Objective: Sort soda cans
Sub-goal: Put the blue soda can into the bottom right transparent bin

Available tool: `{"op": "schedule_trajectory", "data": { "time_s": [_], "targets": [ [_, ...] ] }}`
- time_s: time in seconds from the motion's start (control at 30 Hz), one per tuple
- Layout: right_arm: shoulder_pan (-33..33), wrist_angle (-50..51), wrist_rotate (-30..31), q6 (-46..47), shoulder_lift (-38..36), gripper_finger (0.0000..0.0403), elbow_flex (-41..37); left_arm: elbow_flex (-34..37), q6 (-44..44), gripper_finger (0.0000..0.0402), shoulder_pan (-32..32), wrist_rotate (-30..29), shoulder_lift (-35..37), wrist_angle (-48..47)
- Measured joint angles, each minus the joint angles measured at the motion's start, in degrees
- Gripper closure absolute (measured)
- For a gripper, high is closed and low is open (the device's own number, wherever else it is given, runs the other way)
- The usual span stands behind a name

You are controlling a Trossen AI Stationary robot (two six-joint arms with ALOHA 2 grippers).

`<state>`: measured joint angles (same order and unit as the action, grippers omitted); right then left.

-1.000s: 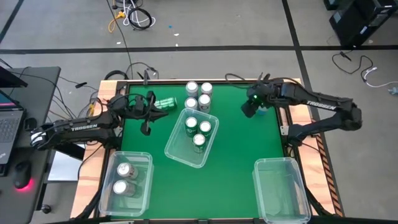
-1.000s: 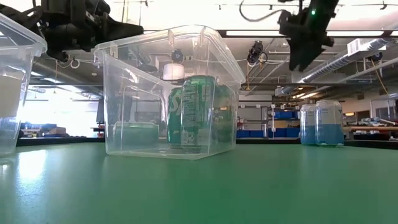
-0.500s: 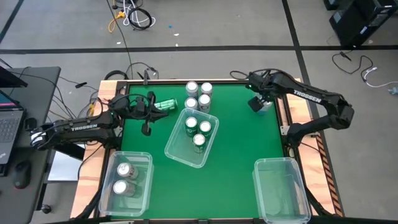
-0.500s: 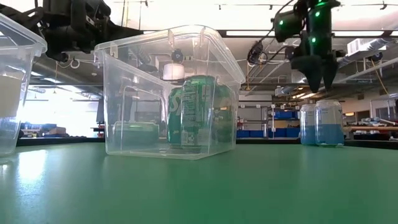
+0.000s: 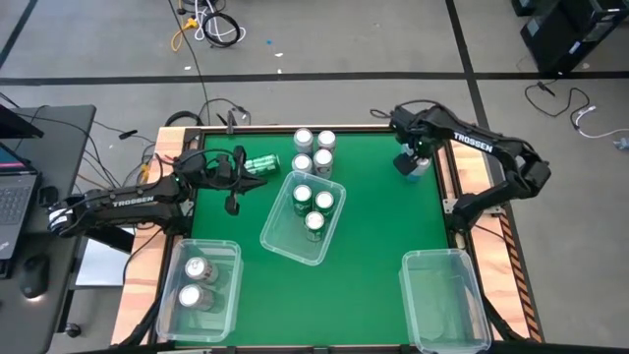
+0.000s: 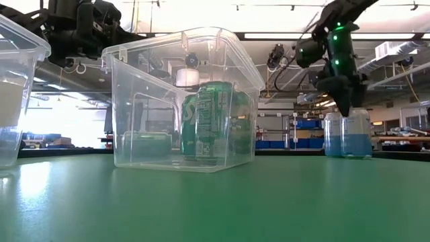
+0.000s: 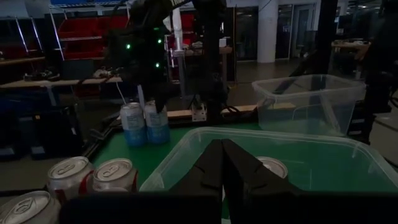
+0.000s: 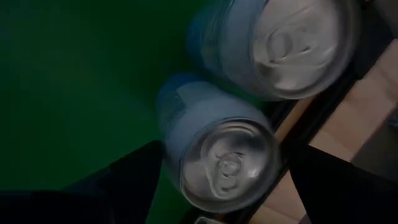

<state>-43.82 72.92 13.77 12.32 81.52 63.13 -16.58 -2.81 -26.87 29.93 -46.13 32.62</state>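
Green tabletop (image 5: 373, 226), far-right corner: right claw (image 8: 217, 171) hangs spread wide over the nearer of two blue soda cans (image 8: 214, 149), fingers straddling its top, apparently lined up for a grasp; contact unclear. Left claw (image 7: 222, 163) is closed and empty, waiting far-left by a toppled green can (image 5: 261, 164).

Wide bare stretch of green felt table (image 5: 378, 231) between tilted clear plastic bin holding three green cans (image 5: 303, 217) and empty clear bin (image 5: 444, 301) at near right corner. Far right corner crowded: two blue soda cans (image 6: 347, 134) against raised table rim (image 5: 443, 169), right gripper (image 5: 417, 157) straddling one.
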Motion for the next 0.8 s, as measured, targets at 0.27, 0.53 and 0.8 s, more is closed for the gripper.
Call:
{"op": "schedule_trajectory", "data": {
  "time_s": [0.27, 0.53, 0.8],
  "targets": [
    [-1.17, -4.98, -2.26, -1.91, -0.33, 0.0085, -4.58, 0.00, 0.00, 0.0396, 0.00, 0.00, 0.00, 0.00],
    [3.26, -0.81, -7.15, -2.60, -1.14, 0.0128, 0.70, 0.00, -0.19, 0.0396, 0.00, -1.12, -0.02, 0.00],
    [15.55, 14.17, -8.01, 5.82, -1.62, 0.0128, 14.54, 0.00, -1.46, 0.0396, 0.00, -1.55, -0.02, 0.00]
  ]
}}
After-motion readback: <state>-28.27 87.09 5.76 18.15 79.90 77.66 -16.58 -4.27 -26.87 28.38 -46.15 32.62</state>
